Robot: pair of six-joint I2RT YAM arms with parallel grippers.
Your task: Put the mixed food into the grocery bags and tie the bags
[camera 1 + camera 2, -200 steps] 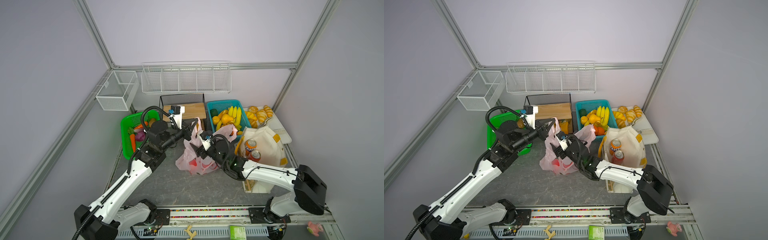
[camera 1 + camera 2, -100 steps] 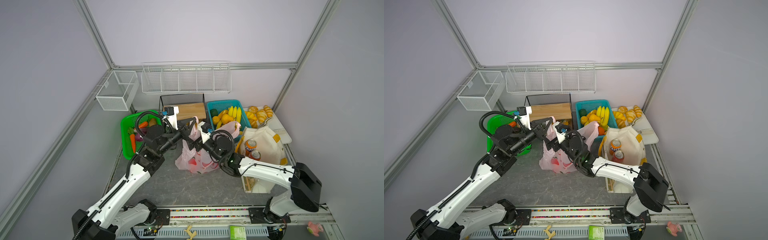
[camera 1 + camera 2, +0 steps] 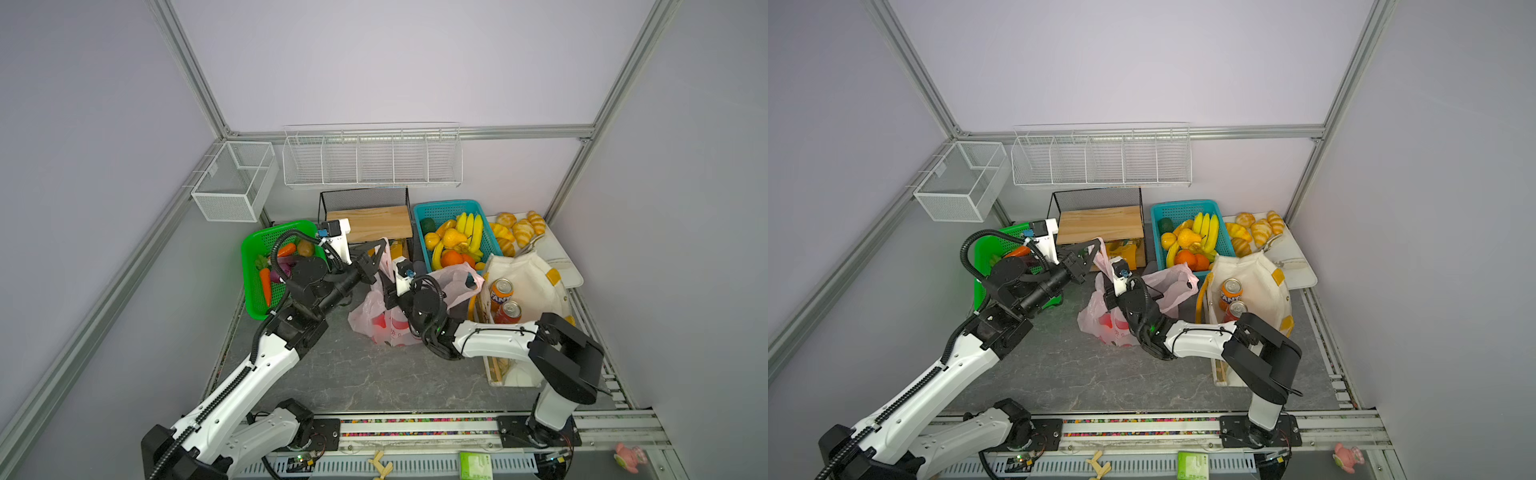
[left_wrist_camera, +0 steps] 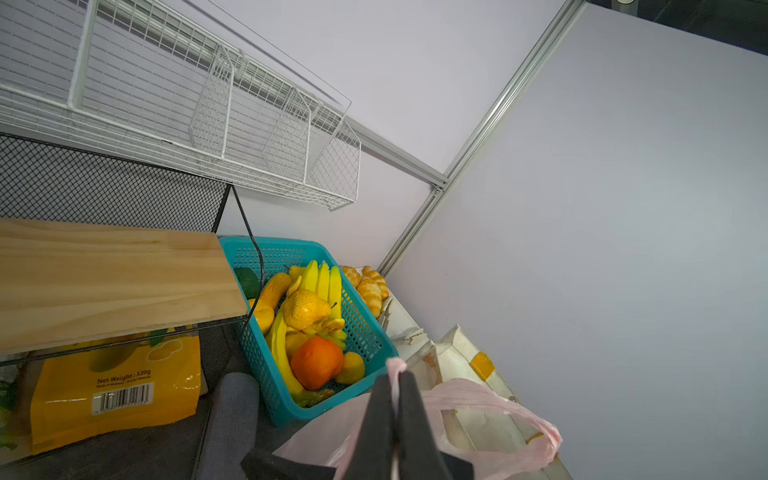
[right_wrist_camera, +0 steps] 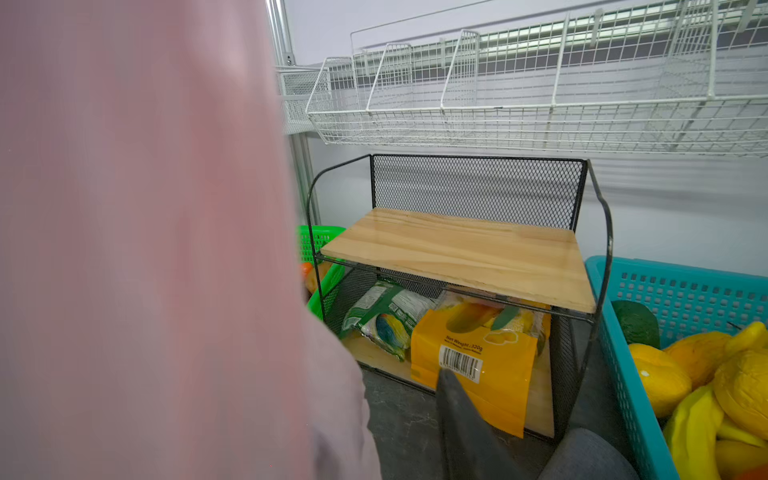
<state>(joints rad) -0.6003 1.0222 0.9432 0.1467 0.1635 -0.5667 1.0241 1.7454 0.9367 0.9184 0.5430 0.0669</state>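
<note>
Grey marbled bench (image 3: 353, 374) between pale walls, wire racks (image 3: 372, 160) on the back wall. Both top views: left gripper (image 3: 375, 258) holds one handle of the pink bag (image 3: 386, 328) up and taut, jaws pressed together on the film. Right gripper (image 3: 387, 287) has shifted only slightly within a second, still just beside that raised handle, and its jaws have narrowed from wide. Whether they now grip film I cannot tell. Reads as loading done for this bag and the tying step starting. Red shows through the film low down; print or food, unclear. Canvas tote (image 3: 528, 282) stands open to the right of the pink bag, with the Fanta can (image 3: 500, 291) and red soda can (image 3: 508, 311) upright inside. Green basket (image 3: 249, 266) carries a carrot (image 3: 265, 284) and other vegetables. Teal basket (image 3: 446, 205) holds bananas (image 3: 469, 226) and oranges (image 3: 451, 257). Left wrist view: jaws flat together on a pink twist of handle (image 4: 395, 365), other handle loop (image 4: 540, 432) slack beyond, teal basket behind. Right wrist view: blurred pink film (image 5: 145, 228) fills nearly half the frame; one finger (image 5: 461, 415) is visible, its partner hidden.
</note>
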